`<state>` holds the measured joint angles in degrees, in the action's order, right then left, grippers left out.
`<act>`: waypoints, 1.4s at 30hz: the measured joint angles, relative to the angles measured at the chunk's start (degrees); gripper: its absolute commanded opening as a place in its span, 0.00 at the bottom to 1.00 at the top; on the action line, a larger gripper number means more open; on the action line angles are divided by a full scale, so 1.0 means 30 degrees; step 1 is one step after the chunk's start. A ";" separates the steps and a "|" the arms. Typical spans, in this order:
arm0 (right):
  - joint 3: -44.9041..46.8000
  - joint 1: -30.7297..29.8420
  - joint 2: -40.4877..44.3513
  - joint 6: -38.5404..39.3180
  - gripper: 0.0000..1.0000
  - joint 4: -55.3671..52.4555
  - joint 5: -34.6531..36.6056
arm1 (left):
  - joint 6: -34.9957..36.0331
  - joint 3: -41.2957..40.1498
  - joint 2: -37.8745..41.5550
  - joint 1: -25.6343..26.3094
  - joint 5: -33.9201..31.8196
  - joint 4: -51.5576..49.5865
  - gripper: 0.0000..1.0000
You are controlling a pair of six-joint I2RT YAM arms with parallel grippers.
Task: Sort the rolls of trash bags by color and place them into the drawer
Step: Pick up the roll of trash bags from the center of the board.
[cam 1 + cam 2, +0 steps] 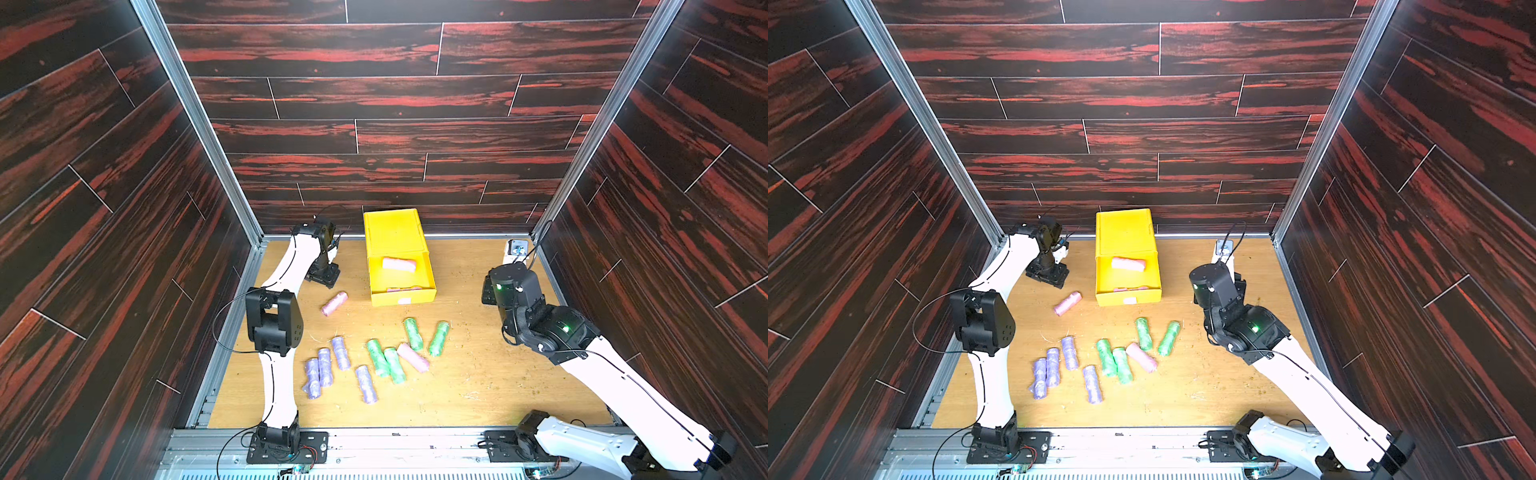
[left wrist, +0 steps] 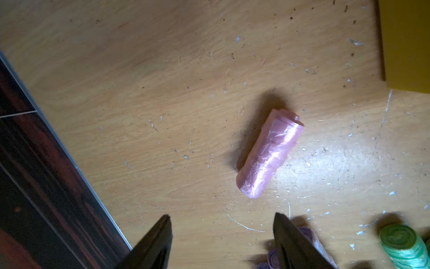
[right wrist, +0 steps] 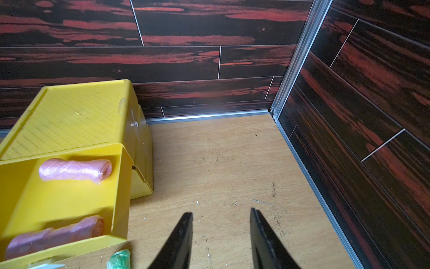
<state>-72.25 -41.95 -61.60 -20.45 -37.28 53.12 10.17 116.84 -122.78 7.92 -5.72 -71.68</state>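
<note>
Left wrist view: your left gripper (image 2: 222, 215) hangs open, empty, a pink roll (image 2: 270, 153) just ahead; right gripper (image 3: 221, 211) likewise. Two pink rolls (image 3: 74, 171) are in the drawer (image 3: 121, 186); ten lie outside.

Pink roll (image 2: 270, 154) is glossy crinkled plastic, tabletop (image 2: 162, 69) scuffed matt wood.

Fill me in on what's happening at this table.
Two arms are sorting trash-bag rolls by color into the yellow drawer cabinet. Its top drawer is open with two pink rolls inside. The left gripper is open and empty near a third pink roll on the table; a fourth lies among the green rolls. The right gripper is open beside the cabinet. Purple rolls lie unsorted too.
</note>
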 measured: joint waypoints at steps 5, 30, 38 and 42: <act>0.0124 0.0058 -0.0022 0.0058 0.43 0.0160 -0.0007 | 0.0488 -0.1523 0.0000 0.0007 0.1333 0.0233 0.73; 0.0138 0.0102 -0.0525 0.0189 0.42 0.0423 -0.0379 | 0.1209 -0.5727 -0.0073 0.0342 0.2062 0.5071 0.68; 0.0138 0.0102 -0.0525 0.0189 0.40 0.0415 -0.0444 | 0.1756 -0.5377 -0.1479 0.0714 0.2055 0.5049 0.64; 0.0138 0.0102 -0.0525 0.0189 0.40 0.0401 -0.0459 | 0.1865 -0.5078 -0.1894 0.0903 0.2033 0.4794 0.50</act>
<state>-71.83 -41.65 -63.18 -19.88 -36.07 51.75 15.77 101.60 -128.46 10.63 0.38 -57.30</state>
